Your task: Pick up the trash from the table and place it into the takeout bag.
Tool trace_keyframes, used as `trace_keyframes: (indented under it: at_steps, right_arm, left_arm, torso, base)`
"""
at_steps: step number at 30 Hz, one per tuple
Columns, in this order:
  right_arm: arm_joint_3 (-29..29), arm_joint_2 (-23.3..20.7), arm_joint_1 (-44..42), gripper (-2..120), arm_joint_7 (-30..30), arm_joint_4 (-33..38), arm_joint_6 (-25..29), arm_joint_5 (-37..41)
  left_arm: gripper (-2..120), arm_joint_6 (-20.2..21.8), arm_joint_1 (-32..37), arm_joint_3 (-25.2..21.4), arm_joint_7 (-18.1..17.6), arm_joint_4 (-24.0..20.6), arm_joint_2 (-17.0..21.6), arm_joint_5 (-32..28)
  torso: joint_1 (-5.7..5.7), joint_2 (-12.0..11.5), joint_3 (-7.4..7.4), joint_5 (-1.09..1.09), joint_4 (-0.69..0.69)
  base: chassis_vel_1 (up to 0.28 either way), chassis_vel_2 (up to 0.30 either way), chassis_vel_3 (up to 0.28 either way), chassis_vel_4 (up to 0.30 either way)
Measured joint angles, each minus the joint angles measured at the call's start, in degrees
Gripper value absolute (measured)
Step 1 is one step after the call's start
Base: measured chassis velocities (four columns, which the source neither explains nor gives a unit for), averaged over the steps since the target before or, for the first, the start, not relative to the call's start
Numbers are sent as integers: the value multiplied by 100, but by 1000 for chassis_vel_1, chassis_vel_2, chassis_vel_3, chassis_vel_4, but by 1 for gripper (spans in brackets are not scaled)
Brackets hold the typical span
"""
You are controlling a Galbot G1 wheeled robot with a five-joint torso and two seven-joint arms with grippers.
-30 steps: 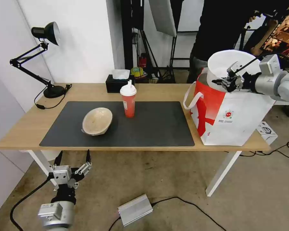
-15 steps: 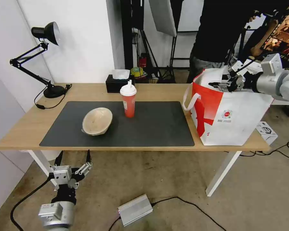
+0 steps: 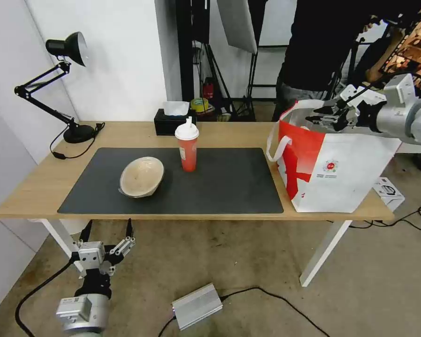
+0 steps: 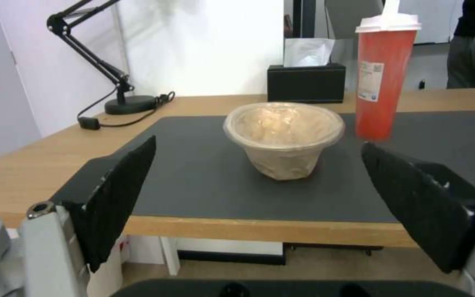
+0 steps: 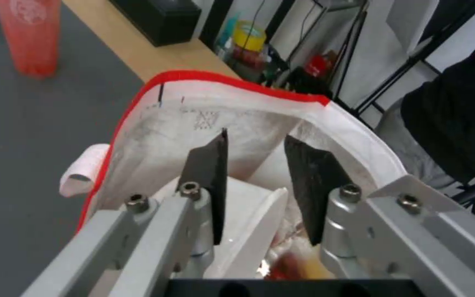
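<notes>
Bench (image 3: 42, 187): long light-wood top across mid frame, dark mat (image 3: 229, 187) covering its centre as the work surface.

Takeout bag (image 3: 341, 173): upright at the bench's right end, mouth open upward so trash can drop straight in. In the right wrist view the white bowl (image 5: 248, 231) sits inside it on edge, red scraps below.

Right claw (image 3: 323, 116): upper right of frame, over the bag's mouth, jaws apart and holding nothing; judged to have let the bowl go.

Left claw (image 3: 106, 230): lower left, below the bench edge, jaws spread wide, idle, facing the beige bowl (image 4: 284, 138).

Beige bowl: left-centre on the mat, upright. Red cup (image 3: 187, 147): upright just right of it. Both wait.
</notes>
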Motion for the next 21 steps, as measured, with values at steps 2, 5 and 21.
trace_keyframes:
  at_steps: [2,5,21]
  right_arm:
    - [1,-21,5,25,-2,10,0,7]
    - [-1,-59,8,23,-13,14,0,8]
    - [271,-131,-73,37,323,370,-2,383]
  left_arm:
    - [100,0,-2,5,0,-1,2,1]
    - [100,0,-5,10,0,-2,5,2]
    - [100,6,1,-18,0,-41,38,-10]
  torso:
    - [0,0,0,0,0]
    - [0,0,0,0,0]
    - [0,0,0,0,0]
  base:
    - [0,0,0,0]
    - [0,0,0,0]
    - [0,0,0,0]
